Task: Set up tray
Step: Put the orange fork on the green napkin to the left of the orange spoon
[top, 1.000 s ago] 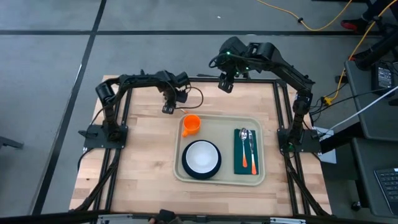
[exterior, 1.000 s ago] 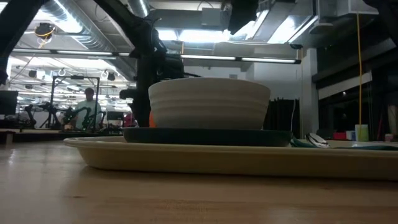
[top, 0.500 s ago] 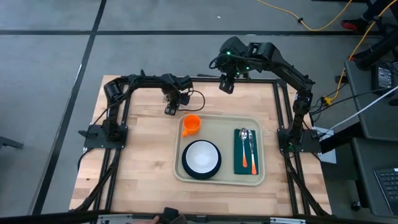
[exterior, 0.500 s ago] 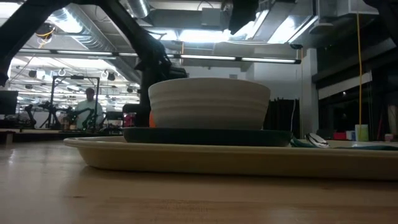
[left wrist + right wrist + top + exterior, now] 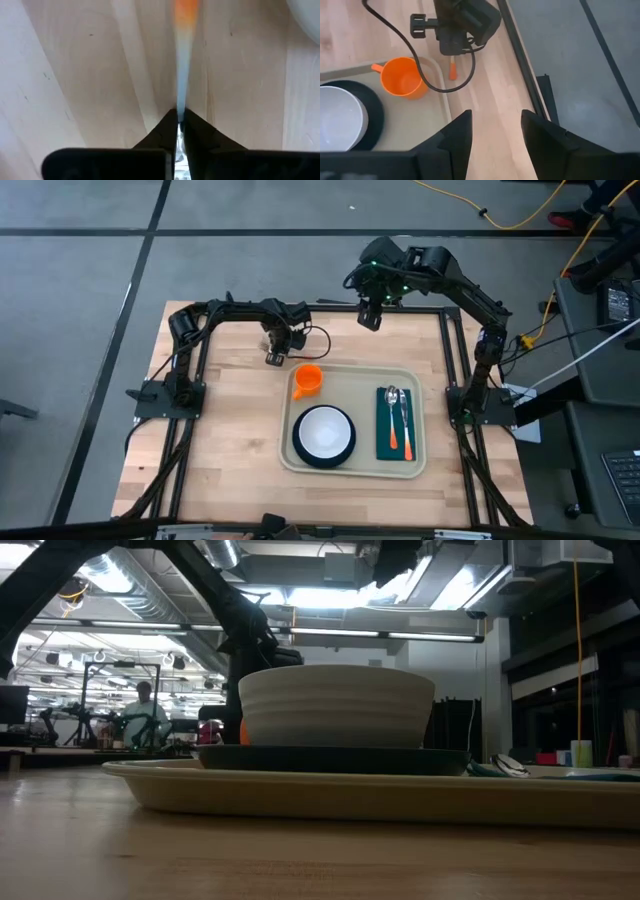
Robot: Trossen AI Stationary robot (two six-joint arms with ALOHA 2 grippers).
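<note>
We see the tray (image 5: 352, 420) lying flat in the middle of the wooden table (image 5: 220, 440). On the tray sit an orange cup (image 5: 308, 379), a white bowl (image 5: 324, 431) on a dark plate (image 5: 298, 452), and a green napkin (image 5: 383, 436) with a spoon (image 5: 393, 418) on top. Just beside the tray's far corner, near the cup, the left gripper (image 5: 273, 357) is low over the table, pinched tight on a thin utensil with an orange handle (image 5: 452, 68). The right gripper (image 5: 371, 318) hangs higher beyond the tray's far edge, its fingers (image 5: 455, 136) partly apart, holding nothing.
</note>
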